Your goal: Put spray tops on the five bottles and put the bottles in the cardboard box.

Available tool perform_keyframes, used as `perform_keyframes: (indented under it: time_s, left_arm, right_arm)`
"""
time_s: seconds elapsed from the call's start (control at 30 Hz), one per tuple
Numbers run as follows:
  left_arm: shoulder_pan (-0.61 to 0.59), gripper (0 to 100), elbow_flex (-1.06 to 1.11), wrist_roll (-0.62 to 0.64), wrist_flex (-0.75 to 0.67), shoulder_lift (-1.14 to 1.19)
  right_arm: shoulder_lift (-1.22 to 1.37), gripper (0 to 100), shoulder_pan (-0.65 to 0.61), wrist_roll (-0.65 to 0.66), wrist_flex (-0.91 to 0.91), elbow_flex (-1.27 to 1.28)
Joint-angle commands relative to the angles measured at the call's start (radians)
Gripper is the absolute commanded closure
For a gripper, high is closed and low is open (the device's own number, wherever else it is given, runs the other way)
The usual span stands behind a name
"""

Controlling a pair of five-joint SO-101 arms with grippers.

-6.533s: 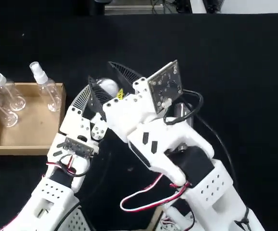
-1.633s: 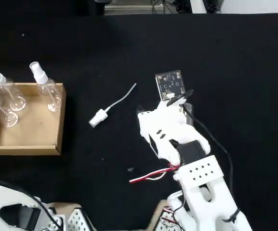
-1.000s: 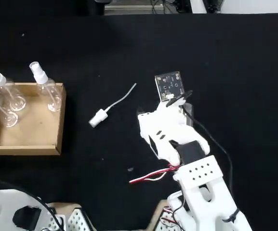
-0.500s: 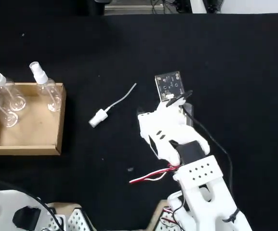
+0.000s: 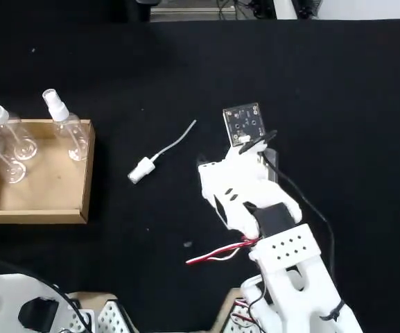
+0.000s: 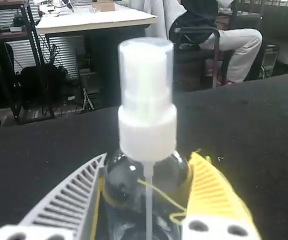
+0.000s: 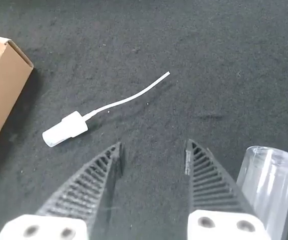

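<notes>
On the black table [image 5: 338, 83] a cardboard box [image 5: 33, 216] is set at the far left of the high view, and 3 capped bottles [image 5: 69, 135] are stood upright inside it, along its far and left sides. A loose spray top [image 5: 143, 169] is laid on the table between the box and the right arm [image 5: 255, 201], well apart from both, with its thin dip tube [image 5: 177, 141] curved away from the box. The right hand [image 7: 151, 150] is held above the table near this spray top; its fingers are partly open and nothing is gripped between them. A clear bottle [image 7: 266, 182] is seen just beside the outer edge of one finger, apart from the loose spray top. In the left wrist view, the left hand [image 6: 146, 187] is closed around a held bottle [image 6: 126, 175], which is clamped upright between the grey and yellow fingers, and a white spray top [image 6: 146, 105] is already fitted on its neck.
</notes>
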Motion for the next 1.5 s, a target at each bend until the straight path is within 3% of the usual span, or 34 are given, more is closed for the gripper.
perform_keyframes:
  time_s: [0.0,0.07,0.23,0.3,0.57,0.93,1.13,1.27,1.47]
  left_arm:
    - [-0.012,92,-0.031,-0.008,-0.003,-0.063]
    - [-0.012,97,-0.031,-0.006,-0.003,-0.087]
    - [0.004,97,0.008,-0.003,0.025,-0.293]
    - [0.035,97,0.053,-0.006,0.137,-0.417]
    - [0.133,97,0.13,0.044,0.806,-1.036]
    - [0.348,97,0.519,0.091,0.893,-1.795]
    - [0.501,97,0.513,0.089,1.292,-2.01]
    - [0.553,97,0.49,0.089,1.289,-1.97]
    - [0.565,97,0.627,0.078,1.083,-1.958]
  right_arm:
    - [-0.021,83.2,-0.008,-0.003,-0.023,-0.008]
    - [-0.021,83.2,-0.008,-0.003,-0.023,-0.008]
    - [-0.021,83.2,-0.005,-0.003,-0.023,-0.008]
    - [-0.021,83.2,-0.005,-0.003,-0.023,-0.008]
    - [-0.021,83.2,-0.002,-0.003,-0.023,-0.008]
    - [-0.019,83.2,-0.002,-0.003,-0.023,-0.008]
    - [-0.019,83.2,-0.002,-0.003,-0.023,-0.008]
    - [-0.019,83.2,-0.002,-0.003,-0.023,-0.008]
    - [-0.019,83.2,-0.002,-0.003,-0.023,-0.008]
